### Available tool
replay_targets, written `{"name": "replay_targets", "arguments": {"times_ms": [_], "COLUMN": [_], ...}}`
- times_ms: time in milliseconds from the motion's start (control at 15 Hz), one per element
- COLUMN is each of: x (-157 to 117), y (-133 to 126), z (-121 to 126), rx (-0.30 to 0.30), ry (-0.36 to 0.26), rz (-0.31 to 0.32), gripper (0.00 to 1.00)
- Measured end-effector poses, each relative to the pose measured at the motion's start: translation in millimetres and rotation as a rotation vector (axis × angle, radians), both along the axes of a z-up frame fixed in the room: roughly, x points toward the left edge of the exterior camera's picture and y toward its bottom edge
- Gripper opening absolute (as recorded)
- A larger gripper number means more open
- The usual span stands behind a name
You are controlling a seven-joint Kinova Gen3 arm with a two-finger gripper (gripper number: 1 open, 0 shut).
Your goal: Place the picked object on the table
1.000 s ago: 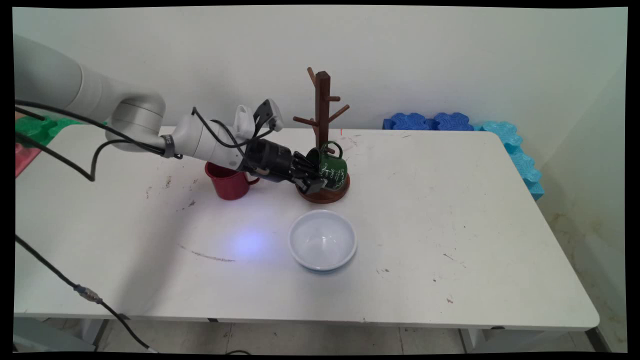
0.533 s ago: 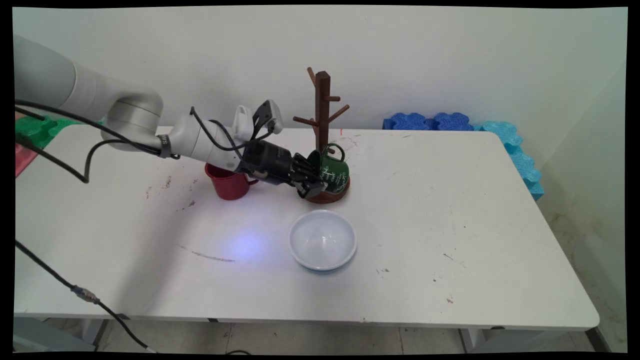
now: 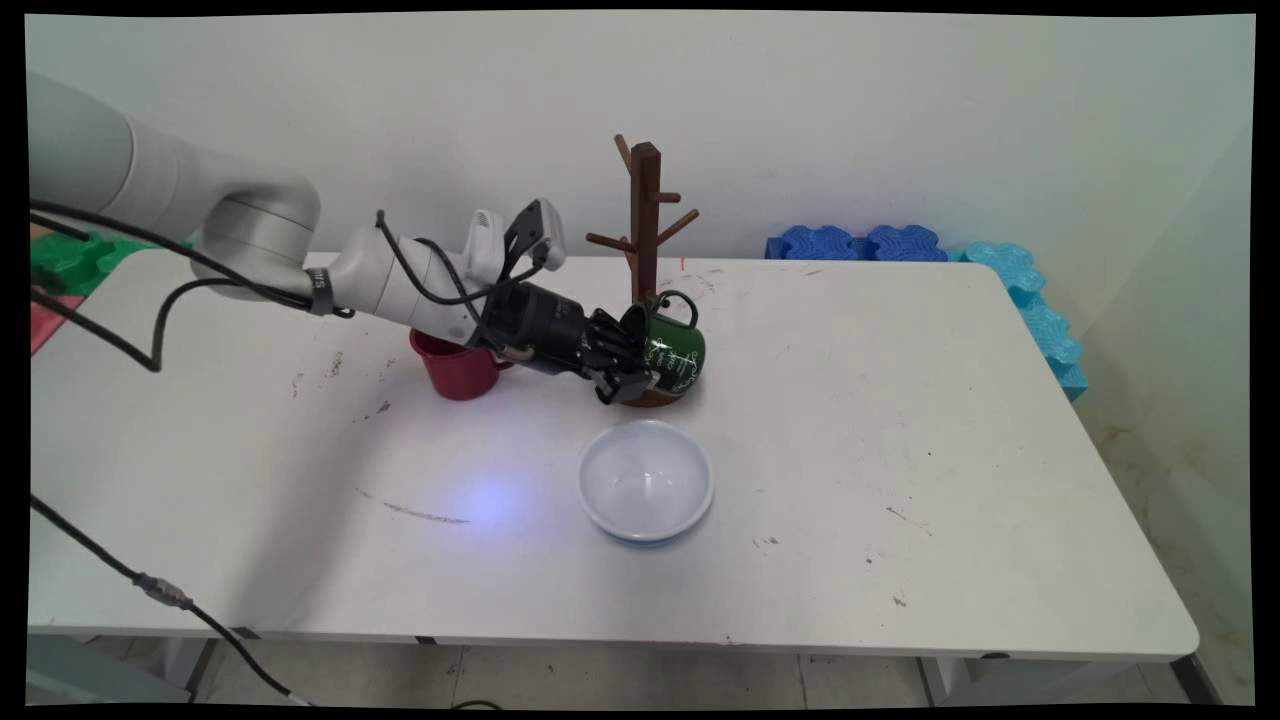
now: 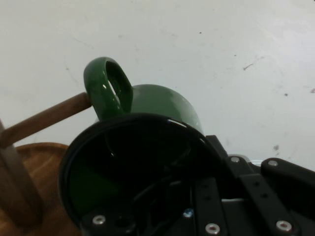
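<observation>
White wall backs a white table (image 3: pixel 900 400), its top scuffed with small dark marks. Taking the wooden mug tree (image 3: pixel 645 230) as the landmark, it stands upright toward the table's far side, a dark brown post with short pegs angled off it and a round base.

Largest in the scene after the table is the white arm (image 3: pixel 250 240), which reaches across from the tree's left with black cables (image 3: pixel 150 340) looping off it. Right of the tree, along the far edge and down the right side of the table, sit blue foam blocks (image 3: pixel 860 243). Far to the tree's left, green and red foam pieces (image 3: pixel 60 270) show at the table's edge.

Nearer the camera than the tree's base rests a white bowl (image 3: pixel 645 480), open side up. Left of the tree, partly hidden behind the arm, stands a red mug (image 3: pixel 455 368).

Against the tree's base, tipped on its side, is the green mug (image 3: pixel 672 345) with pale lettering, its handle uppermost. In the hand view the green mug (image 4: pixel 147 147) has its handle touching the tip of one low peg (image 4: pixel 47 118). The gripper (image 3: pixel 625 368) is clamped on the mug's rim, one finger inside the mouth and one outside.
</observation>
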State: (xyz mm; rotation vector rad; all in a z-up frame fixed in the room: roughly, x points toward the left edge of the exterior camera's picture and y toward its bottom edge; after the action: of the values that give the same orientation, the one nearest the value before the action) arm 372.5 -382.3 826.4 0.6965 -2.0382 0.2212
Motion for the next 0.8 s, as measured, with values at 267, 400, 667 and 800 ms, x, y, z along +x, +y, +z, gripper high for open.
{"name": "replay_targets", "arguments": {"times_ms": [267,400,667,800], "x": [-1,1,8,15], "y": [4,6,10,12], "z": [8,12,22,28], "rx": [-0.004,-0.007,-0.02,-0.031], "ry": [-0.001,-0.006,-0.028,-0.046], "rz": [-0.014,-0.021,-0.039,-0.05], "gripper": [0.0,0.0,0.0,0.0]}}
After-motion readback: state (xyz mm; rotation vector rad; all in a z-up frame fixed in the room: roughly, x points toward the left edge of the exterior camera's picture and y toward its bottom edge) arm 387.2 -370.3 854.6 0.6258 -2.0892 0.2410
